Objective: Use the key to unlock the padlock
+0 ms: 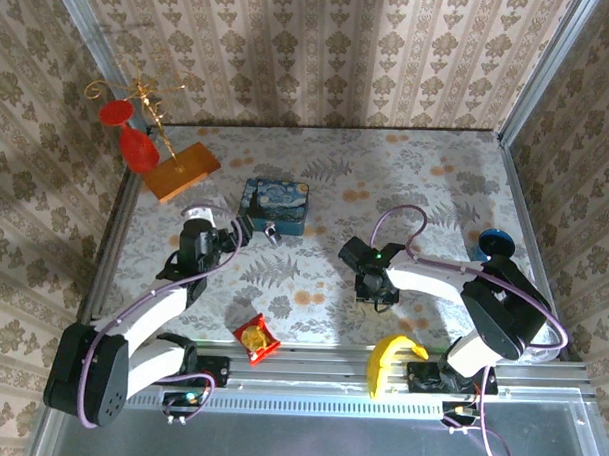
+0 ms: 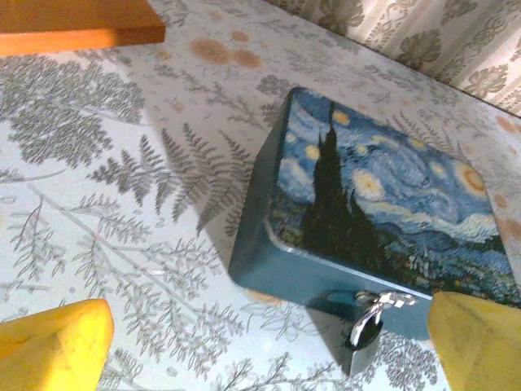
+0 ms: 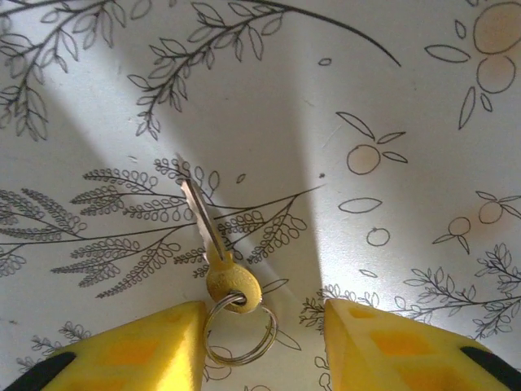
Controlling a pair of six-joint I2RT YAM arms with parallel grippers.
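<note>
The padlock [image 2: 366,336], small, dark grey and silvery, hangs from the hasp on the front of the blue starry-night tin [image 2: 383,195] and rests on the table. My left gripper [image 2: 264,354] is open just in front of it, one yellow finger [image 2: 49,346] far left and the other beside the padlock. In the top view the padlock [image 1: 272,232] lies right of that gripper [image 1: 242,232], in front of the tin [image 1: 275,205]. The key [image 3: 213,244], with a yellow head and a wire ring [image 3: 240,330], lies flat on the table. My right gripper [image 3: 264,346] is open over the ring; its left finger touches the ring, the other is apart.
An orange block [image 1: 181,172] with a wire stand and a red goblet stands at the back left. A red and yellow packet [image 1: 256,338] and a banana [image 1: 390,361] lie at the near edge. A blue cup [image 1: 496,243] sits at the right. Papered walls enclose the table.
</note>
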